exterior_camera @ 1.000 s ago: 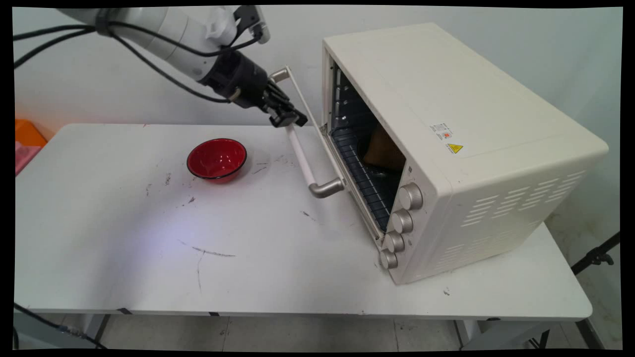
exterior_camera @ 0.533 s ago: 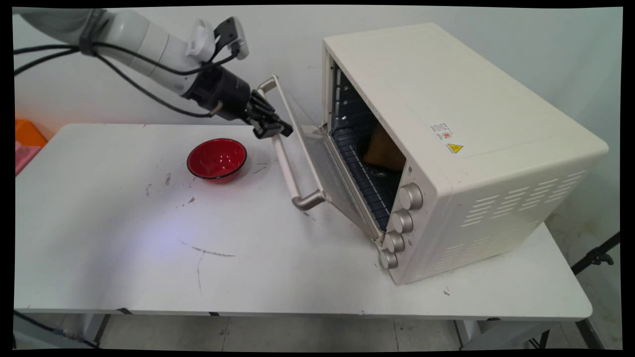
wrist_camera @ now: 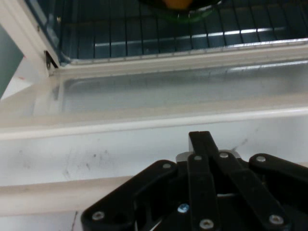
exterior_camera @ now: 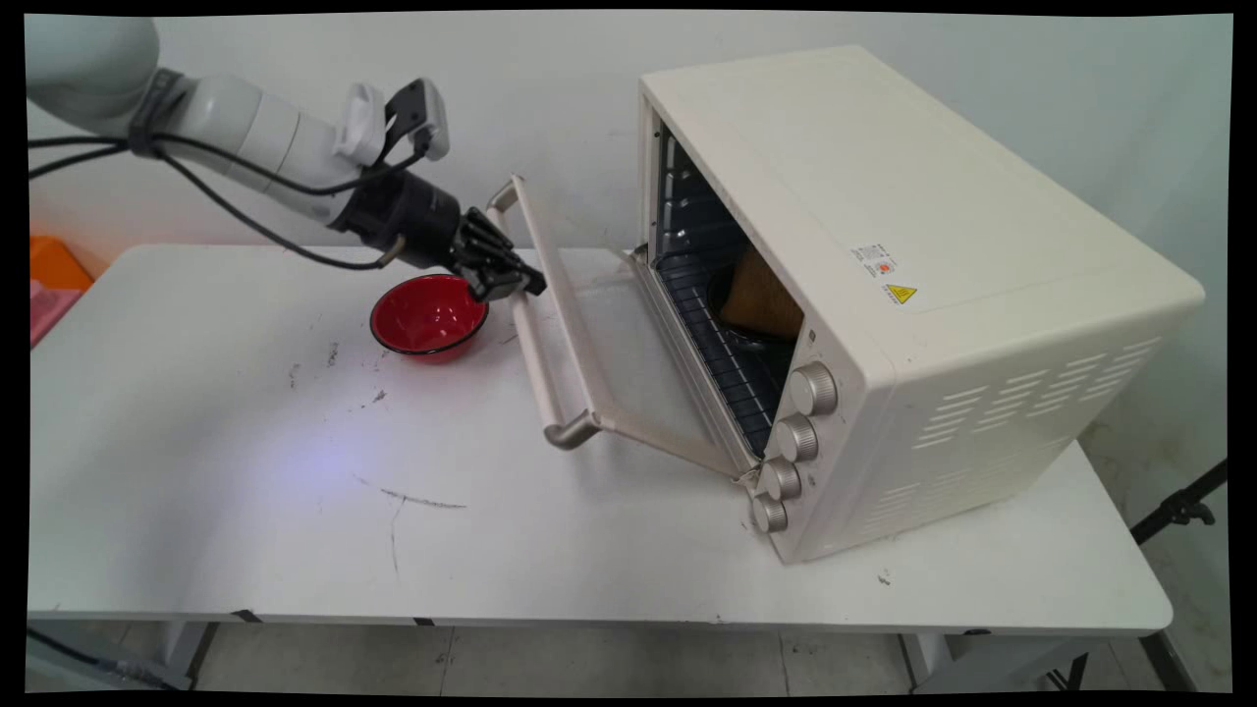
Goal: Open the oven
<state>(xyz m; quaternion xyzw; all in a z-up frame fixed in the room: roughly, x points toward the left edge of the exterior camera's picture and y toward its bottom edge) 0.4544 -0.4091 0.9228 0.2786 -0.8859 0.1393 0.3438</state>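
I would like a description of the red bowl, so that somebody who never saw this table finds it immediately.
Start from the large cream toaster oven on the right part of the white table; its glass door hangs half open toward the left. Just left of the door's handle, under the black gripper, stands the red bowl. It is the only red, round, dark-rimmed thing on the tabletop.

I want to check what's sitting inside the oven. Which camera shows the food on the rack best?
The main view: the brown food shows on the rack inside the oven, past the open door. The hand view catches only an orange-and-green sliver of it at its top edge, above the gripper.
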